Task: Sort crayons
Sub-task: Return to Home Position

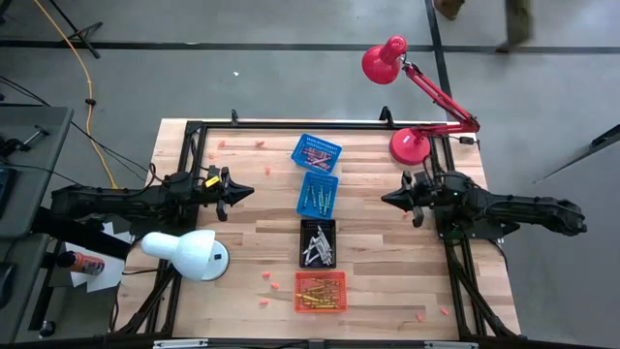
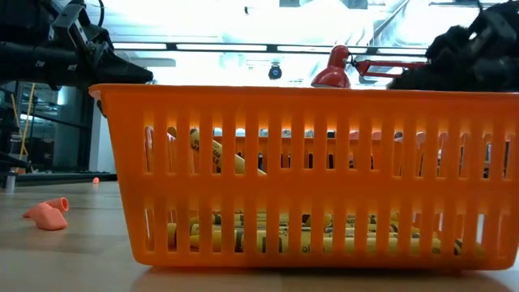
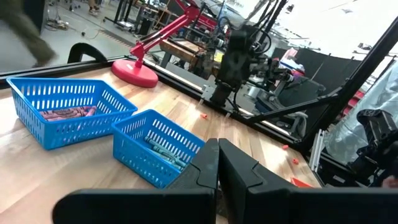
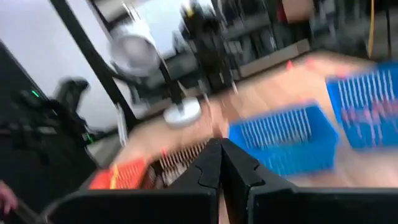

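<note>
We are holding the left gripper (image 1: 244, 192) and right gripper (image 1: 387, 200) with fingers pressed together, gripping nothing, well apart from the orange bin (image 1: 344, 291), one to each side. Yellow crayons (image 1: 318, 294) are lying inside that bin; more are lying in the black basket (image 1: 302, 242) and blue baskets (image 3: 143, 155) beyond it

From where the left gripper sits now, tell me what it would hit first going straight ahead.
The blue basket holding green crayons. The left gripper, shut, points straight at it in the high view, but it seems to hang higher than the basket, so it may pass over the rim.
</note>
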Controlling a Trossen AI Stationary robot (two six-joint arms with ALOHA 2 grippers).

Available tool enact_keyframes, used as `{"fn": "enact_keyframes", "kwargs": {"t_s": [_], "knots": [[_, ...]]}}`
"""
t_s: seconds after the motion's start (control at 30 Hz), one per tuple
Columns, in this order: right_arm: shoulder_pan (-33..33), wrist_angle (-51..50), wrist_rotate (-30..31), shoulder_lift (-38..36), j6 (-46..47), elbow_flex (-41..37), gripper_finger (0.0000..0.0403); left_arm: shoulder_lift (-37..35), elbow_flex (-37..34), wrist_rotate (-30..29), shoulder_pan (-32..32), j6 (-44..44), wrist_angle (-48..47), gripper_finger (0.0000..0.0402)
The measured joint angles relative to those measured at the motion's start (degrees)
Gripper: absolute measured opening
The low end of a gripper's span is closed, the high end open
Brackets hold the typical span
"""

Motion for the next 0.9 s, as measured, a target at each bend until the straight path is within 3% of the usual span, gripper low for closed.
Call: {"fn": "enact_keyframes", "kwargs": {"t_s": [0.27,0.9], "knots": [[0.0,-15.8,0.1,0.1,0.2,0.0,0.0,0.0,0.0,0.0,0.0,0.0,0.0,0.0001],[0.0,-16.1,0.3,0.8,0.0,0.1,0.0,0.0,0.0,0.0,0.0,0.0,0.0,0.0001]]}}
